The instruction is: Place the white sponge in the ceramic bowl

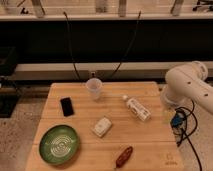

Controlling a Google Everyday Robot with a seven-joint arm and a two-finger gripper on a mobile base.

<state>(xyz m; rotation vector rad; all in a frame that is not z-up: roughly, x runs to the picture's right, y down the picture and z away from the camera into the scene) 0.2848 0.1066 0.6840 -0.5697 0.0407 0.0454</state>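
Gripper (168,107) is out of view, the bulky white arm (187,82) running out of the picture at the right; cannot tell whether the gripper is wide or narrow, or whether it holds anything. Closest to the arm: a white bottle (137,108) on its side, lying diagonally, cap end pointing away toward the back. It lies between the arm and the white sponge (102,127). Farther from the arm, toward the back edge, stands an upright clear plastic cup (93,88). Beyond it, a black phone (67,106) lies flat. Toward the front edge lies a brown elongated item (124,156), tilted, kind not clear. White sponge: small, pale, roughly rectangular block, flat on the wood near the worktop's middle, turned slightly askew, touching nothing. Ceramic bowl (59,144): green, round, ringed pattern inside, at the front corner farthest from the arm, near the sponge but apart from it. Dark cables (73,50) hang behind the worktop.
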